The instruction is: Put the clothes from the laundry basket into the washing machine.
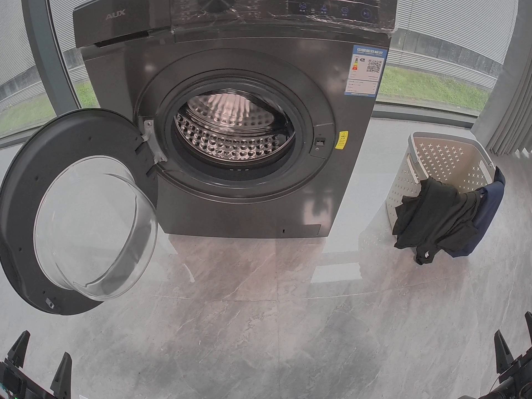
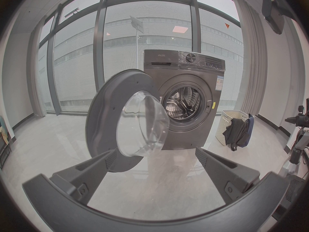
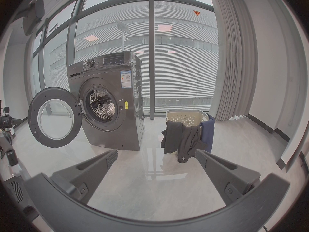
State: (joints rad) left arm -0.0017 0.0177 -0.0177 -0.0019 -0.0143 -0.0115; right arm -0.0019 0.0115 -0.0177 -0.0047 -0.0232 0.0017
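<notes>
Nothing loaded yet: we see the washing machine [image 1: 332, 195] with its door [image 1: 33, 206] wide open and the drum [image 1: 233, 134] bare. A black garment [image 1: 438, 217] and a navy garment [image 1: 490, 206] hang over the laundry basket [image 1: 443, 156] rim, beside the machine. The left gripper [image 2: 155, 152] and right gripper [image 3: 156, 152] are both spread apart, empty and well short of the basket.
</notes>
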